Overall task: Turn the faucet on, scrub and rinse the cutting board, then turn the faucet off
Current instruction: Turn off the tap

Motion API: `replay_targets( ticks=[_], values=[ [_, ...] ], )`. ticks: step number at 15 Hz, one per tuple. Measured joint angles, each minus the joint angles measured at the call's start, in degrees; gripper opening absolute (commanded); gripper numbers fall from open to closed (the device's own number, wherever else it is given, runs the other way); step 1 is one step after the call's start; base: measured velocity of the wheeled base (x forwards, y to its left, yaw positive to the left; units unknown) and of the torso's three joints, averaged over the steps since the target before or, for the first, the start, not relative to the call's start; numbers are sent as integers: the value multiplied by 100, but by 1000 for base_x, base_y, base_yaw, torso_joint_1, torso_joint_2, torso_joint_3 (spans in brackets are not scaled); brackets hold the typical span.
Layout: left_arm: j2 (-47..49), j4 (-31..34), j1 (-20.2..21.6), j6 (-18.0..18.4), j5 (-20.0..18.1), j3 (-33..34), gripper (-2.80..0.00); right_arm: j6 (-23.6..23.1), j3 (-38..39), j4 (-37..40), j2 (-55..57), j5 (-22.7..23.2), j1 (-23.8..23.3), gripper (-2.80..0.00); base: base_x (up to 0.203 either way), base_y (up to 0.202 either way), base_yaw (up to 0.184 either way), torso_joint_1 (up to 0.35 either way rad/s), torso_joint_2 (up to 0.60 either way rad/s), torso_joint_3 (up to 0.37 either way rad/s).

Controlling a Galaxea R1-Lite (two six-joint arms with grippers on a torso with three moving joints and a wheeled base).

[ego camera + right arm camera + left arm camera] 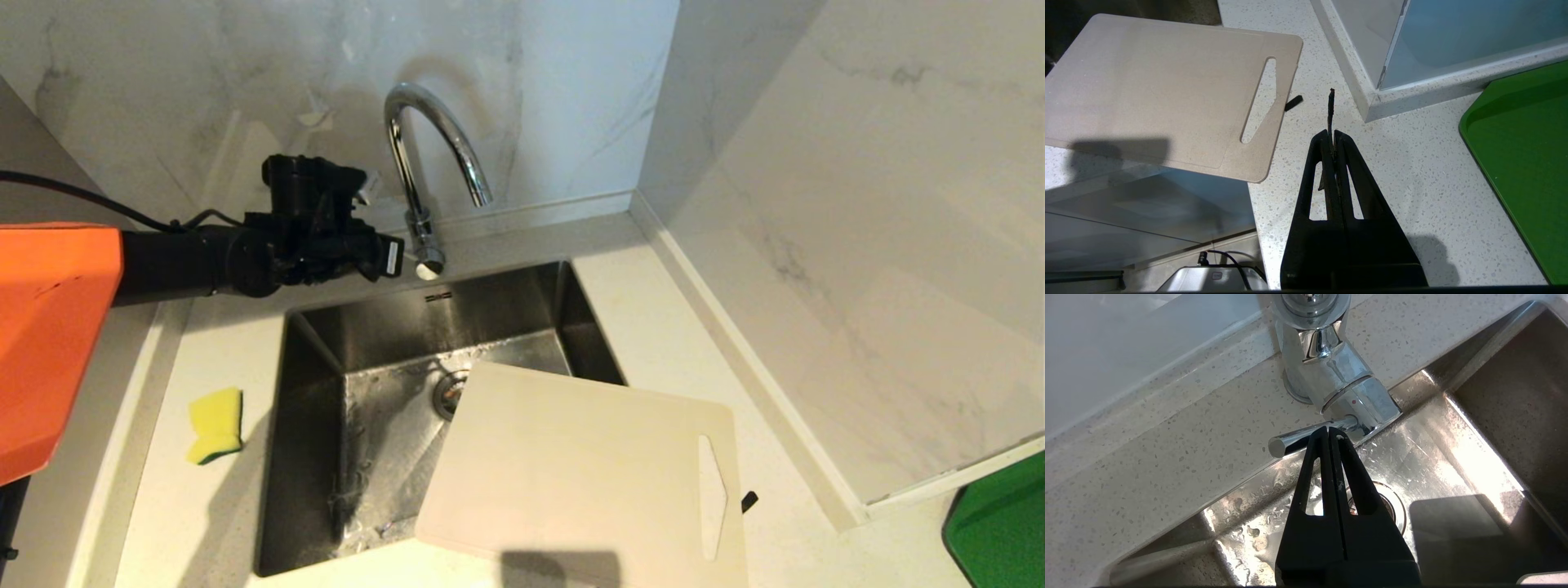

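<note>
The tap (433, 155), a shiny chrome arch with a thin side lever (1306, 437), stands behind the sink (375, 343). The left gripper (1329, 433), fingers pressed together, has its tips at that lever. The cream cutting board (571, 465) lies across the sink's near right corner; the right gripper (1332, 136) is closed above the counter (1412, 171)

Bright, even light falls from overhead, perhaps slightly from behind. Glare flares on the wet sink (1474, 465) floor and the chrome faucet (424, 155); soft shadows cross the worktop (1412, 171). Focus stays sharp.
</note>
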Motion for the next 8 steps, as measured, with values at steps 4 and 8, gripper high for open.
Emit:
replay_targets(
  ticks=[4, 8],
  values=[
    [16, 1, 13, -10, -10, 0, -280, 0, 0, -1, 0, 1, 2, -280, 0, 0, 0, 0, 0, 0],
    [-215, 405, 24, -73, -68, 12, -280, 0, 0, 0, 0, 2, 2, -280, 0, 0, 0, 0, 0, 0]
  ],
)
